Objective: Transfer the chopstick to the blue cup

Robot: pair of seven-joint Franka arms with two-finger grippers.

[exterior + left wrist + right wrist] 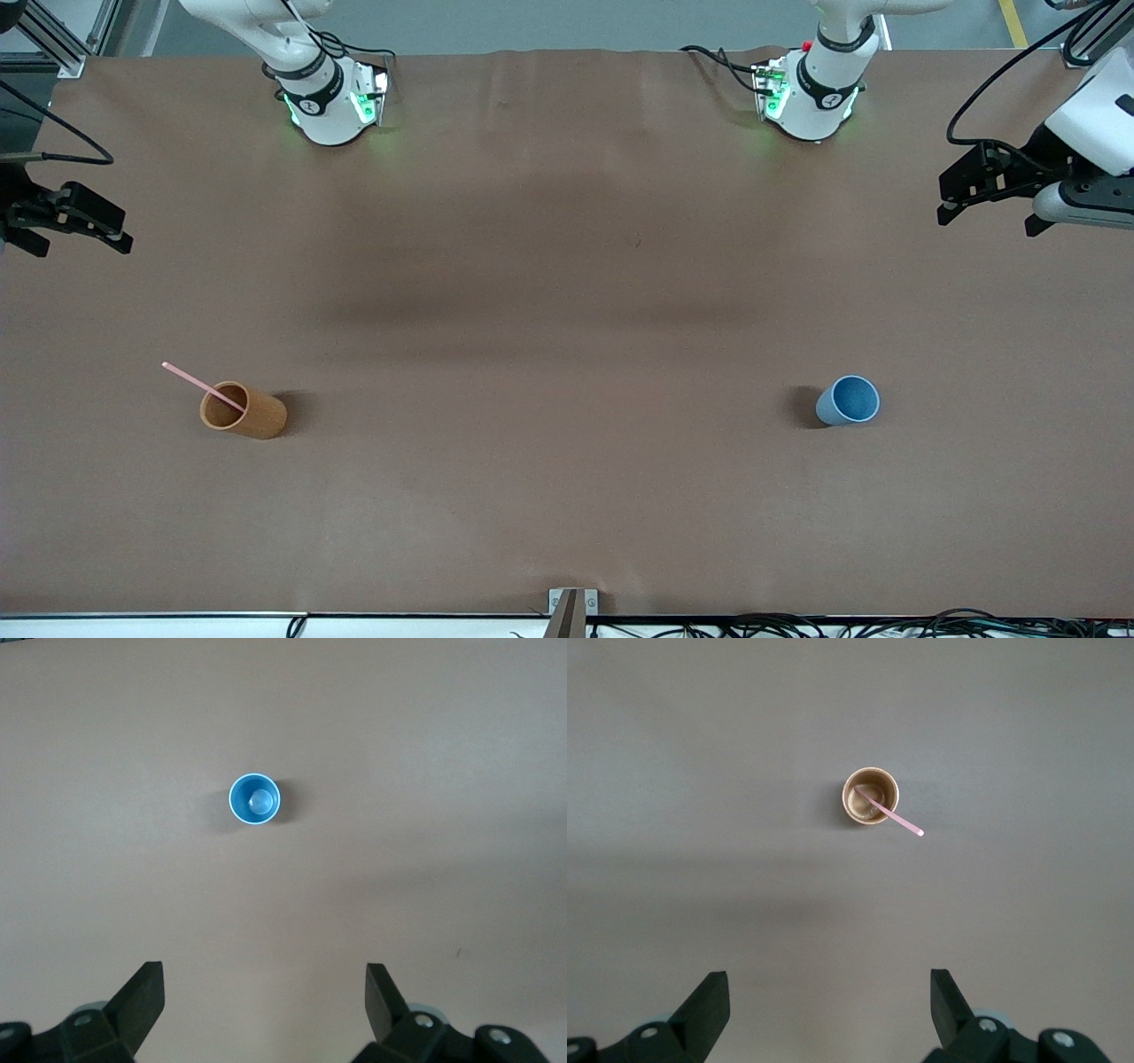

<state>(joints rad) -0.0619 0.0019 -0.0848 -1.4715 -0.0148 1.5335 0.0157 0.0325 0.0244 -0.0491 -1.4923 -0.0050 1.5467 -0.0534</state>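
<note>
From the front view, the bench [567, 292] is covered in a smooth, matte brown sheet with faint creases. The left hand [961, 199] hangs in the air at the left arm's end of the bench, black and angular, its fingers spread apart and holding nothing. The right hand [106, 232] hangs at the right arm's end, likewise spread and empty. Both arms wait, well apart from the cups. The chopstick [202, 386], a thin straight pink stick, stands tilted in the orange-brown cup [244, 411], a plain cylindrical cup with no handle toward the right arm's end; the stick's free end leans out over the rim. The blue cup [848, 400], small, round, slightly tapered, stands upright toward the left arm's end, well apart from the orange-brown cup.

In the left wrist view, the left hand [266, 997] shows two black fingers [142, 997] set wide, with bare bench between them. The blue cup [255, 800] is seen from above: a light rim around a darker blue inside, with nothing in it.

In the right wrist view, the right hand [830, 997] has its black fingers [709, 1001] equally wide, touching nothing. The orange-brown cup [870, 797] shows a round mouth, and the chopstick [890, 813] rests inside against the rim, its end sticking out past it.
</note>
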